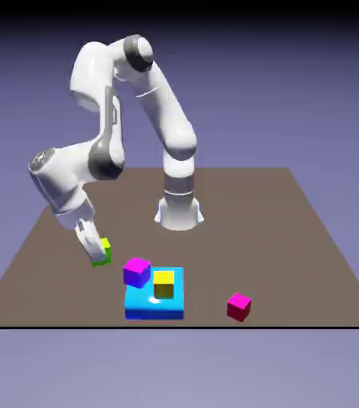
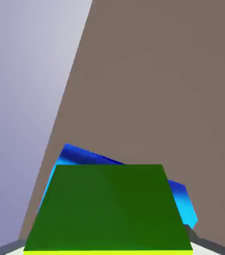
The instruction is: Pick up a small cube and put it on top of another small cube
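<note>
Gripping the lime-green cube (image 1: 102, 253) off the surface (image 1: 294, 239), the tool (image 1: 96, 252) looks tilted, so I reckon the cube could land crooked on the yellow cube (image 1: 164, 282) and slide off.

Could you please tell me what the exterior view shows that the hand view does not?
Only the exterior view shows the arm, the purple cube, the yellow cube and the magenta cube. Only the hand view shows the lime-green cube's dark green face close up, filling the lower frame. Both show the lime-green cube held in the gripper, the blue block and the brown table.
</note>
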